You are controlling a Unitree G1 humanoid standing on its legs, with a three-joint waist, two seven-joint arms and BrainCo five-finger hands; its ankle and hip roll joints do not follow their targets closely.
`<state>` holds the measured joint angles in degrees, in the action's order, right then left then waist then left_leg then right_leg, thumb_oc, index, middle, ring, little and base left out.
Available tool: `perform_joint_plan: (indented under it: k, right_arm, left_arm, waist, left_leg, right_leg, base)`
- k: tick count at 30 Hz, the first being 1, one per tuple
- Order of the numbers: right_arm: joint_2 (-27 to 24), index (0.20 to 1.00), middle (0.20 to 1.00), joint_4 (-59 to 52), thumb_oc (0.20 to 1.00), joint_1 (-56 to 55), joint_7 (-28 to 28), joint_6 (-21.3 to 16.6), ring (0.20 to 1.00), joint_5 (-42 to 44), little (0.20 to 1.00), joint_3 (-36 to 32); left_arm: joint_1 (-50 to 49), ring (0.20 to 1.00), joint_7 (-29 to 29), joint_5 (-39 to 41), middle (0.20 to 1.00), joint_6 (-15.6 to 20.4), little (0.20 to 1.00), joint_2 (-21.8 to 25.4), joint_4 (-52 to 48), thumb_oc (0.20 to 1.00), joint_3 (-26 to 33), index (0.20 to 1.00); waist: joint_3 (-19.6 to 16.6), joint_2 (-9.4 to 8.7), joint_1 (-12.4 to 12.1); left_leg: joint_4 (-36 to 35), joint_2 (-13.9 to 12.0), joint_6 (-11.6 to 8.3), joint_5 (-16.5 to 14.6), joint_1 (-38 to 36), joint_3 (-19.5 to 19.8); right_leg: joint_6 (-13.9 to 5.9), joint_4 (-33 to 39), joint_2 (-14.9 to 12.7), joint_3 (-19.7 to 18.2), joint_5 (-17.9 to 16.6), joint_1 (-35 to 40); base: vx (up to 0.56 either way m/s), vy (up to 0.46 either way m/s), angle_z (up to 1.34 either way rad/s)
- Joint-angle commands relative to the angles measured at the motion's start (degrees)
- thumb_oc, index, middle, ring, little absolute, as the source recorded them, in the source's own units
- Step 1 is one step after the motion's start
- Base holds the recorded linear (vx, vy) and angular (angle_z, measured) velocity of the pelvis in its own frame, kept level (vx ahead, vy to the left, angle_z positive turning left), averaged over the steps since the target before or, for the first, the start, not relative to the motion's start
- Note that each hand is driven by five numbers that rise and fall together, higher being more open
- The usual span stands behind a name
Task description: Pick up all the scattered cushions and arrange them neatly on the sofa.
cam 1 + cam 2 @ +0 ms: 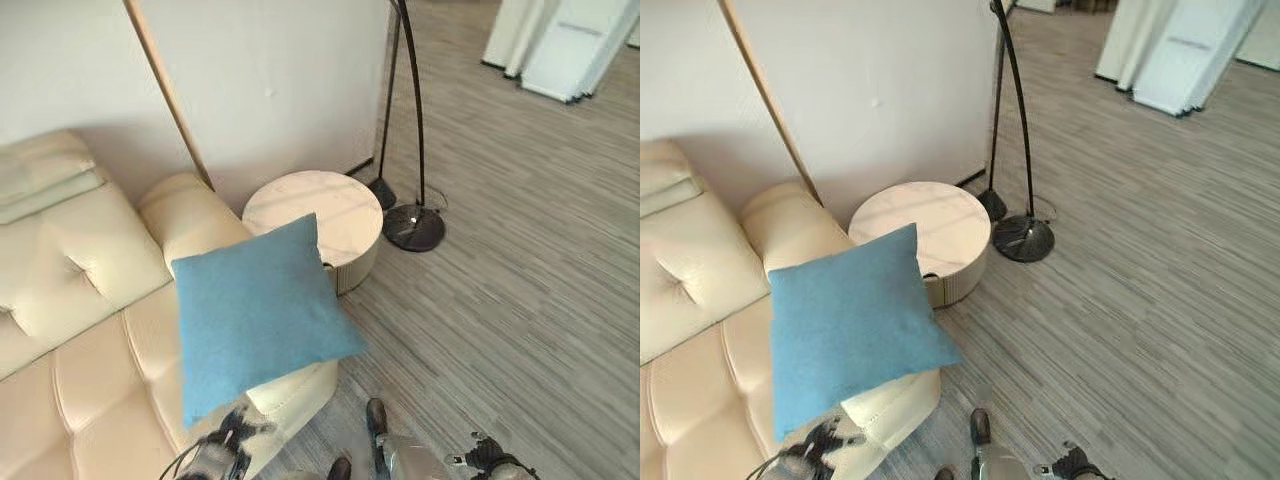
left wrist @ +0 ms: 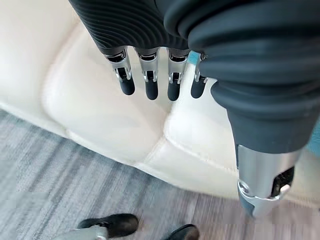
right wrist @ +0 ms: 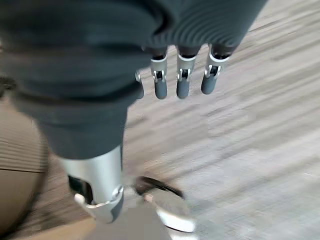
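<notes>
Both robot hands hang low and hold nothing: the left hand point(image 2: 165, 75), fingers straight and relaxed, hovers above the front edge of the sofa seat, and the right hand point(image 3: 182, 75), equally slack, hangs over the grey wood-grain plank floor point(image 1: 520, 300). One blue cushion point(image 1: 255, 315), square with pointed corners and a finely woven, matte cover, lies on the cream sofa point(image 1: 80, 380) at the end by the padded armrest point(image 1: 190, 215), turned cornerwise with one corner jutting past the armrest's outer side. Judged from this, one cushion is on the sofa but not yet squared up; any others lie outside these views. Tufted seams divide the smooth, leather-like upholstery into soft panels. Beside the armrest stands a round, pale marble-topped side table point(image 1: 315, 230), and past it a floor lamp's dark disc base point(image 1: 413, 227).
</notes>
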<state>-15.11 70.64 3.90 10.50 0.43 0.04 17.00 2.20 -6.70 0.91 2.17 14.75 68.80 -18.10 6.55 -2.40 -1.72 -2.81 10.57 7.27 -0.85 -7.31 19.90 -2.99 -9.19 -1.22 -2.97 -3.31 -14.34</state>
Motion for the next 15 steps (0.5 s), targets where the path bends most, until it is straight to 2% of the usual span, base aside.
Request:
perform_joint_plan:
  k: [1,2,4,5,7,8,9,10,11,12,13,14,15]
  right_arm:
    - [-2.9,1.0,1.0,-0.7,1.0,1.5,0.2,-0.9,1.0,-0.5,1.0,-0.5]
    - [-2.9,1.0,1.0,-0.7,1.0,1.5,0.2,-0.9,1.0,-0.5,1.0,-0.5]
    - [-3.4,1.0,1.0,-0.8,1.0,1.9,0.3,-1.1,1.0,-0.7,1.0,-0.4]
    - [-3.5,1.0,1.0,-0.7,1.0,2.0,0.4,-1.2,1.0,-0.7,1.0,-0.4]
    - [-3.6,1.0,1.0,-0.6,1.0,2.1,0.8,-0.9,1.0,-0.5,1.0,-0.4]
    - [-3.6,1.0,1.0,-0.6,1.0,2.1,0.8,-0.9,1.0,-0.5,1.0,-0.4]
    - [-3.6,1.0,1.0,-0.6,1.0,1.9,1.1,-0.8,1.0,-0.2,1.0,-0.7]
    - [-3.6,1.0,1.0,-0.6,1.0,1.8,1.4,-0.6,1.0,-0.2,1.0,-0.8]
    - [-3.6,1.0,1.0,-0.6,1.0,1.8,1.4,-0.6,1.0,-0.2,1.0,-0.7]
    - [-3.6,1.0,1.0,-1.0,1.0,1.4,1.7,-0.5,1.0,-0.1,1.0,-0.8]
    - [-3.5,1.0,1.0,-1.0,1.0,1.4,1.7,-0.5,1.0,-0.1,1.0,-0.8]
    - [-3.5,1.0,1.0,-1.1,1.0,1.1,1.8,-0.4,1.0,-0.3,1.0,-0.8]
    - [-3.5,1.0,1.0,-1.1,1.0,1.1,1.8,-0.4,1.0,-0.3,1.0,-0.8]
  left_arm:
    - [4.1,1.0,-0.1,-2.3,1.0,1.2,1.0,-0.4,0.3,1.0,0.0,1.0]
    - [4.1,1.0,-0.1,-2.3,1.0,1.2,1.0,-0.4,0.3,1.0,0.0,1.0]
    - [4.3,1.0,-0.2,-2.2,1.0,1.1,1.0,-0.4,-0.1,1.0,0.0,1.0]
    - [4.4,1.0,-0.4,-1.7,1.0,1.0,1.0,-0.4,-0.2,1.0,0.2,1.0]
    - [4.4,1.0,-1.1,-0.8,1.0,1.0,1.0,-0.3,-1.2,1.0,0.5,1.0]
    - [4.4,1.0,-1.1,-0.8,1.0,1.0,1.0,-0.3,-1.2,1.0,0.5,1.0]
    - [4.7,1.0,-1.4,-0.4,1.0,1.1,1.0,0.2,-2.3,1.0,0.3,1.0]
    - [5.0,1.0,-1.7,-0.2,1.0,1.2,1.0,0.4,-2.6,1.0,0.1,1.0]
    - [5.0,1.0,-1.7,-0.2,1.0,1.2,1.0,0.4,-2.6,1.0,0.1,1.0]
    - [5.4,1.0,-2.1,0.3,1.0,1.2,1.0,0.7,-2.9,1.0,0.3,1.0]
    - [5.3,1.0,-2.1,0.3,1.0,1.2,1.0,0.8,-3.0,1.0,0.3,1.0]
    - [5.2,1.0,-2.1,0.3,1.0,1.2,1.0,0.6,-2.7,1.0,0.5,1.0]
    - [5.2,1.0,-2.1,0.3,1.0,1.2,1.0,0.6,-2.7,1.0,0.5,1.0]
  waist:
    - [0.8,1.22,-0.8]
    - [0.8,1.24,-0.7]
    - [1.7,0.85,-0.7]
    - [2.1,0.66,-0.6]
    - [2.5,0.49,-0.8]
    - [2.5,0.49,-0.8]
    - [1.9,0.24,-1.0]
    - [1.9,0.14,-1.0]
    - [1.9,0.12,-0.8]
    - [1.6,-0.02,-1.1]
    - [1.7,-0.03,-1.1]
    - [1.4,0.21,-1.1]
    - [1.4,0.22,-1.0]
  left_leg:
    - [6.2,-4.1,-6.96,-1.0,8.8,-8.6]
    - [6.5,-4.1,-6.96,-1.2,8.9,-8.5]
    - [12.0,-4.0,-7.71,-2.6,11.2,-10.8]
    - [13.8,-5.0,-8.0,-2.9,12.6,-13.6]
    - [13.5,-8.8,-7.91,-2.1,13.8,-19.5]
    - [13.5,-8.8,-7.91,-2.1,13.8,-19.5]
    - [8.7,-14.5,-9.06,1.8,14.8,-22.7]
    - [6.8,-16.7,-9.85,3.8,16.0,-23.7]
    - [6.6,-16.7,-9.89,3.9,15.9,-23.5]
    - [1.6,-20.9,-11.21,6.1,17.3,-26.4]
    - [1.4,-20.9,-11.24,6.3,17.1,-26.4]
    - [-1.5,-23.2,-12.38,7.8,17.8,-28.4]
    - [-1.5,-23.2,-12.4,7.8,17.9,-28.3]
  right_leg:
    - [-2.91,9.2,0.0,0.2,2.0,11.5]
    - [-2.91,9.2,0.0,0.3,2.1,11.6]
    - [-2.44,8.6,-0.9,2.3,2.9,12.5]
    - [-2.06,8.5,-1.5,3.9,3.5,13.3]
    - [-1.88,9.0,-2.6,6.7,4.5,14.7]
    - [-1.88,9.0,-2.6,6.7,4.5,14.7]
    - [-2.33,10.4,-3.5,10.0,5.1,16.3]
    - [-2.38,10.6,-4.0,11.2,5.7,16.7]
    - [-2.37,10.5,-4.0,11.3,5.8,16.8]
    - [-2.58,11.0,-4.5,13.3,7.4,18.0]
    - [-2.57,11.0,-4.6,13.4,7.5,18.1]
    - [-2.86,11.0,-4.9,15.2,8.8,19.6]
    - [-2.85,11.0,-4.9,15.3,8.8,19.6]
  base:
    - [0.08,-0.089,1.29]
    - [0.03,-0.066,1.16]
    - [-0.02,-0.028,0.56]
    - [-0.03,0.015,0.37]
    - [0.0,0.039,0.78]
    - [0.09,0.088,1.27]
    - [0.12,0.11,0.9]
    - [0.13,0.107,0.82]
    - [0.15,0.136,0.76]
    - [0.11,0.091,0.9]
    - [0.21,0.21,1.08]
    - [0.11,0.113,0.68]
    - [0.25,0.28,0.59]
